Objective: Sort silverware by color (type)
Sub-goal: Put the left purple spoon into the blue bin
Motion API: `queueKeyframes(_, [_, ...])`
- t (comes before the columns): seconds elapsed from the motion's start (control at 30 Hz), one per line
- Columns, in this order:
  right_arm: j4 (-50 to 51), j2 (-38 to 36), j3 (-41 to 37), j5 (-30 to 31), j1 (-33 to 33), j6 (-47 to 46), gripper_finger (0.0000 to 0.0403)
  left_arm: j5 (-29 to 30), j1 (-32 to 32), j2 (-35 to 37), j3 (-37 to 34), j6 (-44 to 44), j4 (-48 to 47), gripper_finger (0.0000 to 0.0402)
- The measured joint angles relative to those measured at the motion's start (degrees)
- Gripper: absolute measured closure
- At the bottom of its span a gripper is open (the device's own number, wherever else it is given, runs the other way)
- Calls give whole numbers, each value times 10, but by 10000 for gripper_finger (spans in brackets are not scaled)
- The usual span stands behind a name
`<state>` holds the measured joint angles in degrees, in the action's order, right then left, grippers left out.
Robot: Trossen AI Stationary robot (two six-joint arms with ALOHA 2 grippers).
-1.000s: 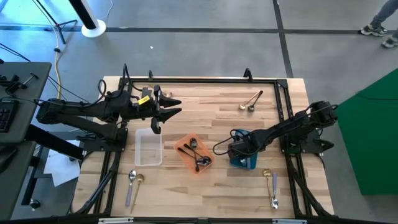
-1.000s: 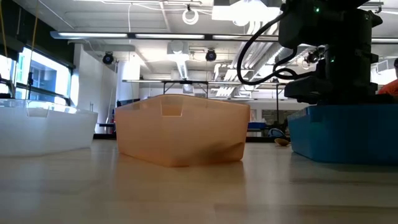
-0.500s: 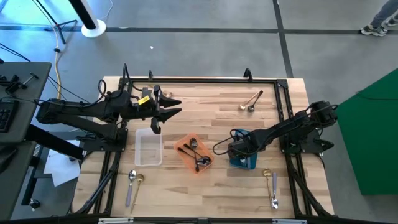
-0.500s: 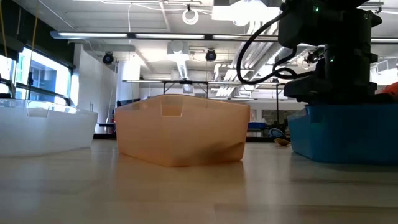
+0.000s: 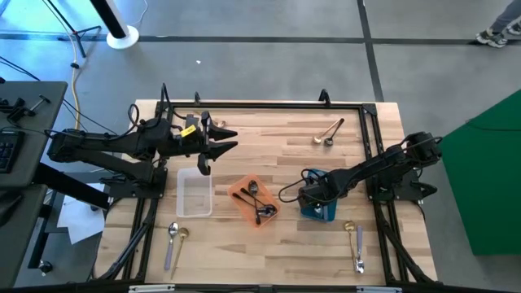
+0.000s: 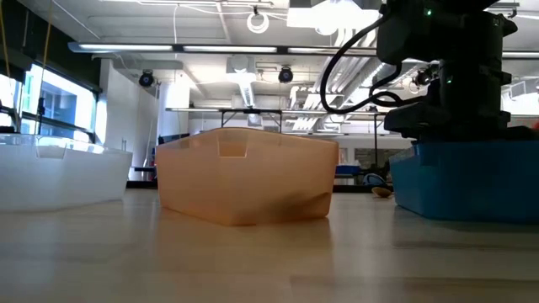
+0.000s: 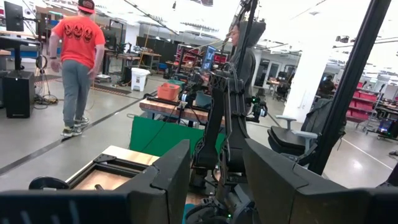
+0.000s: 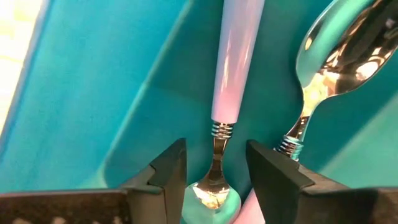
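Observation:
My right gripper (image 8: 216,154) points down inside the blue tray (image 5: 321,214), open. A silver spoon with a lilac handle (image 8: 235,62) lies on the tray floor, its neck between the two fingers with a gap on each side. A second silver spoon (image 8: 336,56) lies beside it. The blue wall (image 6: 463,181) hides the fingers in the low view. Dark spoons (image 5: 256,201) lie in the orange tray (image 5: 234,194). My left gripper (image 5: 218,146) hangs open and raised at the far left, holding nothing (image 7: 216,155).
A clear tray (image 5: 194,195) stands left of the orange one. Loose spoons lie at the far right (image 5: 328,134), the near left (image 5: 175,238) and the near right (image 5: 356,244). A black frame (image 5: 260,104) rims the table. A person walks in the room beyond (image 7: 78,62).

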<state>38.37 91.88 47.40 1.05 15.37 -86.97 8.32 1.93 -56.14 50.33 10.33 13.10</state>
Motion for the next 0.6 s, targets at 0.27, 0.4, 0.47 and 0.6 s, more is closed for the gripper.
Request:
queueKeyframes(0.27, [0, 0, 0, -5, 0, 0, 251, 0, 0, 0, 0, 0, -1, 264])
queueKeyframes(0.4, [8, -3, 8, -10, 0, 0, 251, 0, 0, 0, 0, 0, -2, 264])
queueKeyframes(0.47, [17, -7, 17, -3, 0, 0, 251, 0, 0, 0, 0, 0, -3, 264])
queueKeyframes(0.6, [50, -25, 40, 6, 0, 20, 251, 0, 0, 0, 0, 0, -9, 264])
